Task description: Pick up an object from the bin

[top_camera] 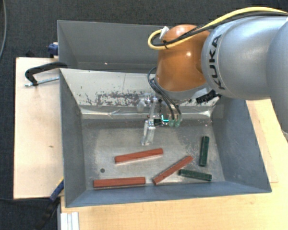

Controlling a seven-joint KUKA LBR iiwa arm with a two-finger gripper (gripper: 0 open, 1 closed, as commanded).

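Where the arm [249, 56] enters from the right of the camera view, its orange wrist cover [180, 59] hangs over the rear half of the grey metal bin [72, 143], with a yellow cable [221, 20] looped across the top of the cover.

Contents, camera view:
- gripper [152, 128]: below the cover, low over bare floor near the back wall. Whether the claw is released or clenched cannot be told.
- middle red-brown bar [138, 155]: flat, almost level across the floor. It is the thing nearest the gripper, lying just frontward of it and apart from it.
- front red-brown bar [119, 181]: flat along the front wall, left of centre.
- slanted red-brown bar [172, 170]: low end near the front bar's right end, rising to the right.
- upper dark green stick [203, 151]: lies front to back, near the right wall.
- lower dark green stick [195, 175]: flat, just beside the slanted bar's high end. Contact between the two cannot be told.
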